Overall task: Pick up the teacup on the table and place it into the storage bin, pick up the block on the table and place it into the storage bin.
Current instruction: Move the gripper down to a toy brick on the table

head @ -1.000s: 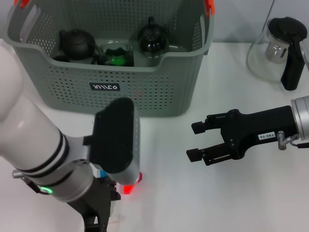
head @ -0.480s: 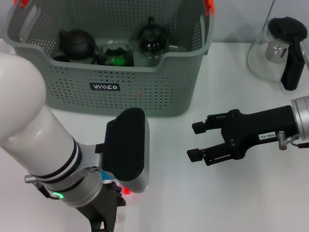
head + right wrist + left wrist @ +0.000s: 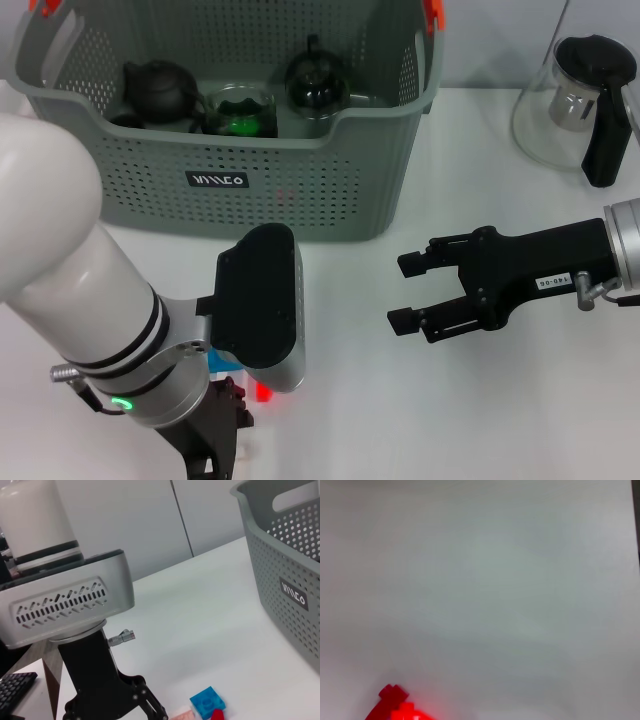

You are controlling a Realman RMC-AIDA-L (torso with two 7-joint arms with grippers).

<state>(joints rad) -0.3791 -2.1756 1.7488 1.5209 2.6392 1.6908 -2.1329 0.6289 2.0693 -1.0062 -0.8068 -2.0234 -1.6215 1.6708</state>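
The storage bin (image 3: 230,180) stands at the back left; its perforated wall also fills the edge of the right wrist view (image 3: 287,580). Inside it a glass teacup (image 3: 241,110) with green contents sits between two dark teapots. A red block (image 3: 263,392) lies on the table beside a blue block (image 3: 207,702), mostly covered in the head view by my left wrist. My left gripper (image 3: 212,458) hangs low just beside these blocks, near the front edge. The left wrist view shows the red block (image 3: 395,707) at its border. My right gripper (image 3: 404,291) hovers open and empty at mid-right.
A glass pitcher (image 3: 575,100) with a black lid and handle stands at the back right. A pale pink piece (image 3: 182,715) lies next to the blue block. White tabletop (image 3: 400,420) spreads between the two arms.
My left arm moved lower over the blocks, covering more of the red one. The right arm has not moved.
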